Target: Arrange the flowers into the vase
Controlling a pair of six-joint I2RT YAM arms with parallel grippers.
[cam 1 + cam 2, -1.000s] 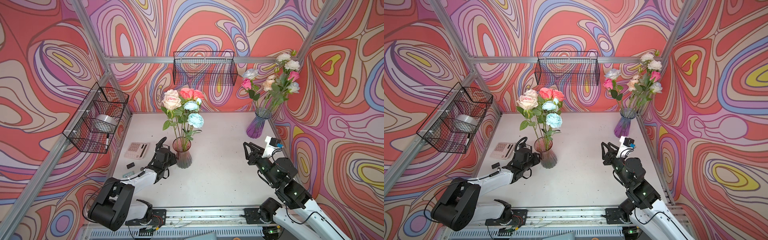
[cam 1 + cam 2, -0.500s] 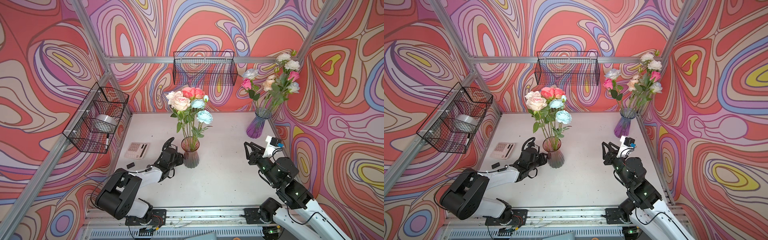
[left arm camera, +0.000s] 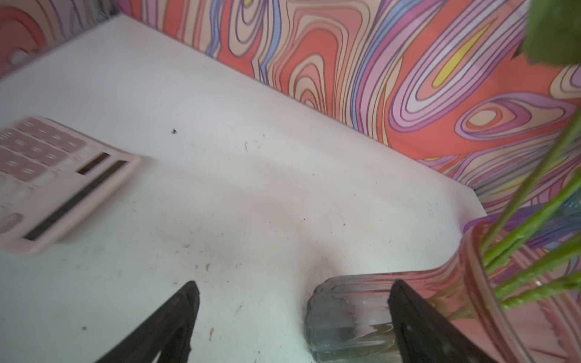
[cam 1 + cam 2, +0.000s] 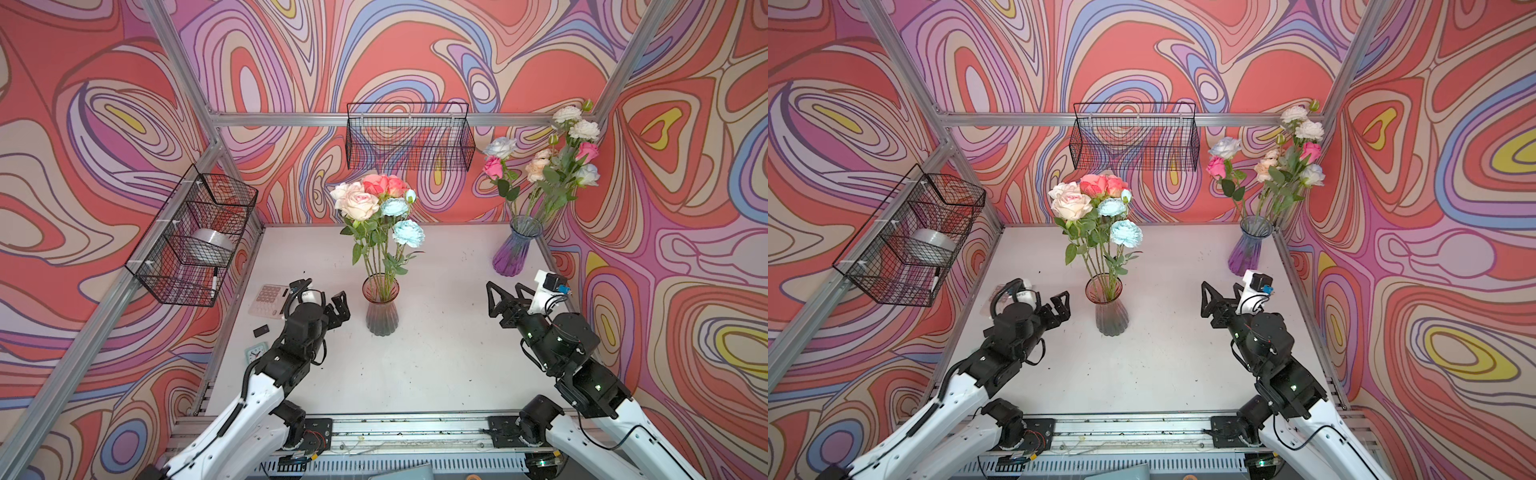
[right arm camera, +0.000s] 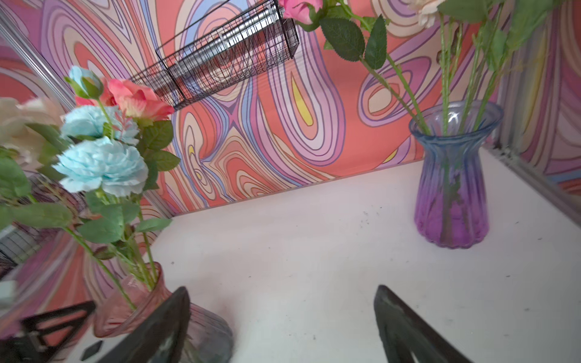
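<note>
L claw spread wide, empty, just beside pink glass vase w/ flowers, mid-tabletop. R claw spread, empty, well apart.

Swirling coral, lilac and blue walls on three sides, edged with aluminium rails. White worktop below (flecked with dark specks). Black wire basket on the back wall, second basket on the left rail. Bright, even light.

Two vases, two flower bunches, two wire baskets, one calculator, one small clock, one silver roll.
</note>
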